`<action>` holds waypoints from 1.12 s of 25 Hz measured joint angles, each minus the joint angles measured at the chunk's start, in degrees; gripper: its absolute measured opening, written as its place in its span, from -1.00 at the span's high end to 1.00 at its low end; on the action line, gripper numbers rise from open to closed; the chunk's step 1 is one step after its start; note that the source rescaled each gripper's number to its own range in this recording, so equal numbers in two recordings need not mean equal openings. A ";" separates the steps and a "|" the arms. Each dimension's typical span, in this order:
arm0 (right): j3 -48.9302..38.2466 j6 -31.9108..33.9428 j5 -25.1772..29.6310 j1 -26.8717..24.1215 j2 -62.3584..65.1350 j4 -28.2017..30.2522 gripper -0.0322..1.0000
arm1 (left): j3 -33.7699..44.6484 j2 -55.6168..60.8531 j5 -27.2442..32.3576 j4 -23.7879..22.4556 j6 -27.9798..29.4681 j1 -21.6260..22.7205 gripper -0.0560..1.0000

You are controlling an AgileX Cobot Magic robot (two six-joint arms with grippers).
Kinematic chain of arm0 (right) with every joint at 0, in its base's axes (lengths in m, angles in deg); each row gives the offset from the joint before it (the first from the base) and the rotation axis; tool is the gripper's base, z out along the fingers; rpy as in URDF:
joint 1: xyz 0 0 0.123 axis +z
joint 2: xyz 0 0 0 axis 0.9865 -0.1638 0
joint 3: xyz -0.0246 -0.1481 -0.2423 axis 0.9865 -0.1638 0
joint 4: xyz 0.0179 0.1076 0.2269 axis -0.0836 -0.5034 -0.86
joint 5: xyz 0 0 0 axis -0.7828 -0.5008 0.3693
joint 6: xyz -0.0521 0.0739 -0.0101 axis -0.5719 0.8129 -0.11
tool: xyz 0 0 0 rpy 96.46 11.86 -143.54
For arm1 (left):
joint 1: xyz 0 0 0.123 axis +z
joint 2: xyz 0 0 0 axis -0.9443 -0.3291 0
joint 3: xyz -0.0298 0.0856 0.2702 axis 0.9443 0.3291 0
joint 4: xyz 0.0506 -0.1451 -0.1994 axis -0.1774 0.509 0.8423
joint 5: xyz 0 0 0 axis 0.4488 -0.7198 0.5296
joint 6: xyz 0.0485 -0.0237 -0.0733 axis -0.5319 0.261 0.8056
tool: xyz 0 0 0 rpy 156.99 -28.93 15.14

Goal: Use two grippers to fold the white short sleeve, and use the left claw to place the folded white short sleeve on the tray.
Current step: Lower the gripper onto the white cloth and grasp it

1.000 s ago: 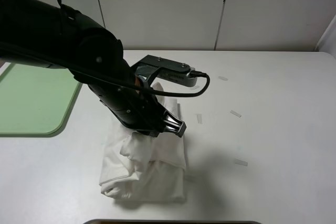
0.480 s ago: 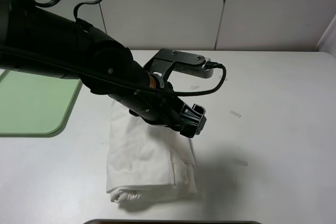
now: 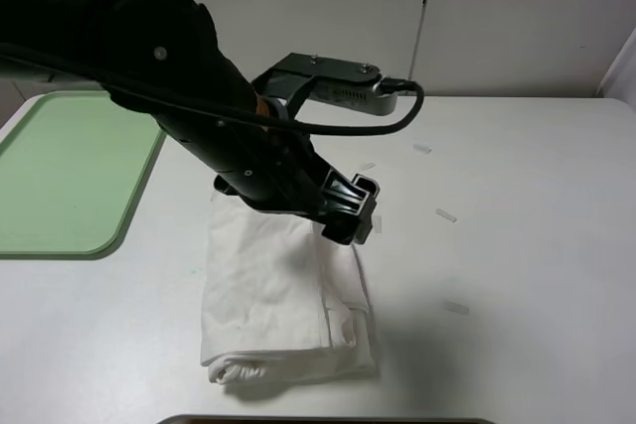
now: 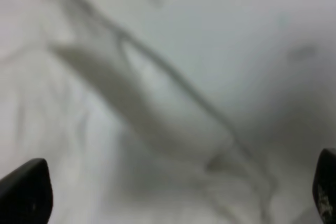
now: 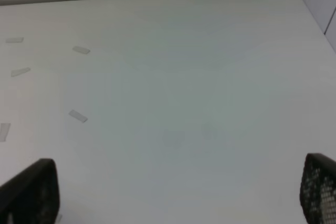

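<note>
The white short sleeve (image 3: 278, 290) lies folded into a rough rectangle on the white table, near the front middle. My left gripper (image 3: 348, 208) hangs well above the shirt's far right edge. In the left wrist view its fingertips (image 4: 26, 192) stand wide apart, open, with blurred white cloth (image 4: 131, 103) below and nothing between them. The light-green tray (image 3: 70, 176) sits at the far left, holding nothing that shows. My right gripper (image 5: 176, 190) is open and empty over bare table; it is out of the exterior high view.
Several small pale tape strips lie on the table right of the shirt, such as one (image 3: 446, 215) and another (image 3: 455, 308); some show in the right wrist view (image 5: 77, 116). A dark edge (image 3: 328, 420) runs along the table's front. White cabinet doors stand behind.
One second ago the left gripper was low on the bunched cloth. The shirt has since dropped flat and folded, and the left arm has lifted and drawn back slightly.
</note>
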 joint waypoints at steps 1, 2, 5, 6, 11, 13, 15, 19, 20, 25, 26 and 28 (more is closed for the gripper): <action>0.00 0.00 0.00 0.00 0.00 0.00 -1.00 | -0.03 0.65 3.36 -0.21 0.00 0.66 -1.00; 0.00 0.00 0.00 0.00 0.00 0.00 -1.00 | -0.06 0.80 5.36 -0.34 0.00 1.11 -1.00; 0.00 0.00 0.00 0.00 0.00 0.00 -1.00 | 0.08 0.51 9.89 -0.99 0.00 2.53 -1.00; 0.00 0.00 0.00 0.00 0.00 0.00 -1.00 | 0.45 0.44 10.02 -1.48 0.00 2.93 -1.00; 0.00 0.00 0.00 0.00 0.00 0.00 -1.00 | 1.51 -2.67 6.55 -2.29 -1.03 4.78 -1.00; 0.00 0.00 0.00 0.00 0.00 0.00 -1.00 | 1.62 -5.54 3.38 -2.29 -2.11 4.95 -1.00; 0.00 0.00 0.00 0.00 0.00 0.00 -1.00 | 1.62 -8.17 0.02 -2.19 -2.95 4.95 -1.00; 0.00 0.00 0.00 0.00 0.00 0.00 -1.00 | 1.62 -11.78 -3.62 -1.48 -3.54 4.95 -1.00; 0.00 0.00 0.00 0.00 0.00 0.00 -1.00 | 1.62 -13.95 -5.39 -0.83 -4.03 4.95 -1.00; 0.00 0.00 0.00 0.00 0.00 0.00 -1.00 | 1.62 -16.91 -8.19 -0.78 -4.29 4.95 -1.00; 0.00 0.00 0.00 0.00 0.00 0.00 -1.00 | 1.62 -16.98 -8.31 -0.76 -4.29 4.95 -1.00; 0.00 0.00 0.00 0.00 0.00 0.00 -1.00 | 1.38 -16.98 -7.97 -0.76 -4.29 4.95 -1.00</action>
